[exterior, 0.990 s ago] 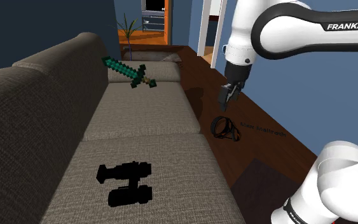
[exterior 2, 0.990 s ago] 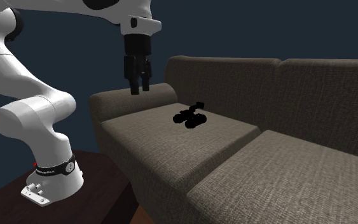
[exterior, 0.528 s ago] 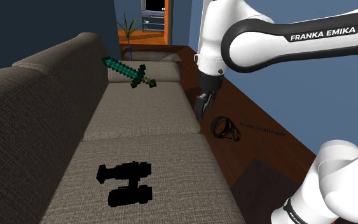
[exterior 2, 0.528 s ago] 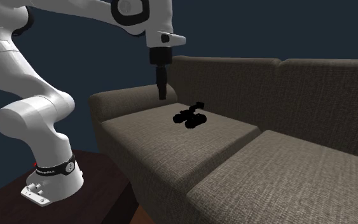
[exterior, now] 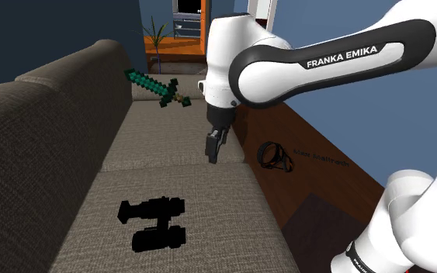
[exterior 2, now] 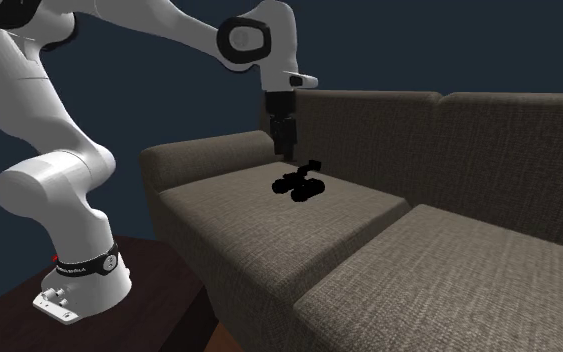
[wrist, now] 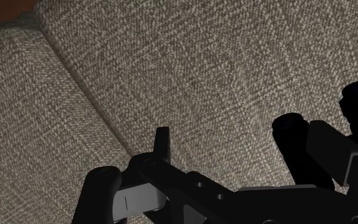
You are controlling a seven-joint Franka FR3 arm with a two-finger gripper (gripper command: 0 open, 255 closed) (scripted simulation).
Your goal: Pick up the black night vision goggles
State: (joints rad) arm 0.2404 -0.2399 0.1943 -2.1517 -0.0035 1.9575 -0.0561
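While claw [exterior: 211, 157] hovers, goggles [exterior: 154, 221] (black) rest.

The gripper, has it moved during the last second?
Yes. In the shoulder view the gripper shifted left, from right of the sofa to over its seat.

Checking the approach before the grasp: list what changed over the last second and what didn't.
The gripper swung from beside the sofa to over its seat, leftward in the shoulder view, ending nearer the black goggles without touching them. Nothing was taken hold of. The goggles, the green sword and the dark headset stayed put.
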